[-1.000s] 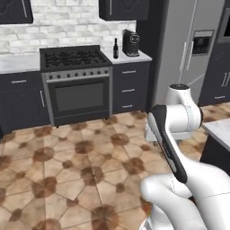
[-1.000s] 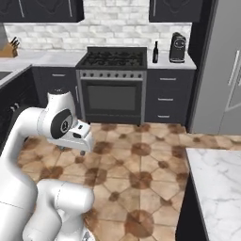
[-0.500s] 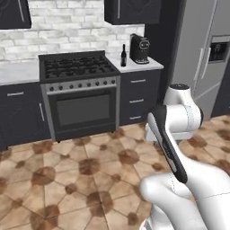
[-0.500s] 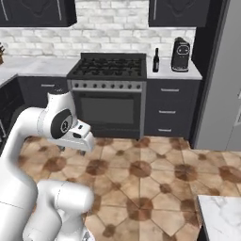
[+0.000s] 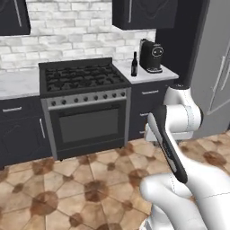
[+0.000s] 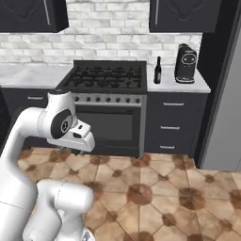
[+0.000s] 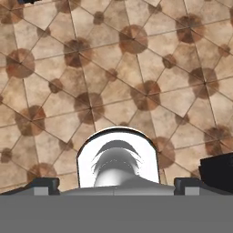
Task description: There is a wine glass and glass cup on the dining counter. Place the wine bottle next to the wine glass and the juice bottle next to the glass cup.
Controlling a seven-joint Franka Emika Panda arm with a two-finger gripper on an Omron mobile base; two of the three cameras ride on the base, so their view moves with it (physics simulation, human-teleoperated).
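The wine bottle [image 5: 134, 64] [image 6: 157, 70] is near-black with a slim neck. It stands upright on the small marble worktop, just left of the black coffee machine [image 5: 151, 56] [image 6: 185, 63]. My gripper [image 6: 71, 149] hangs folded close to the arm, far short of the bottle, and points down at the tiled floor. In the hand view its two dark fingertips [image 7: 43, 184] stand wide apart, so my gripper [image 7: 116, 185] is open with nothing between them. The wine glass, glass cup, juice bottle and dining counter are out of view.
A black gas stove [image 5: 83, 78] [image 6: 108, 77] with an oven stands left of the bottle. Dark drawers [image 6: 172, 124] sit under the worktop. A tall grey fridge [image 5: 218, 72] [image 6: 226, 108] rises at the right. Brown patterned floor tiles [image 7: 113, 68] lie between me and the cabinets.
The whole picture has shifted: the base has driven closer to the stove and worktop, and the marble slab corner has left the right base view. The arm keeps its folded pose.
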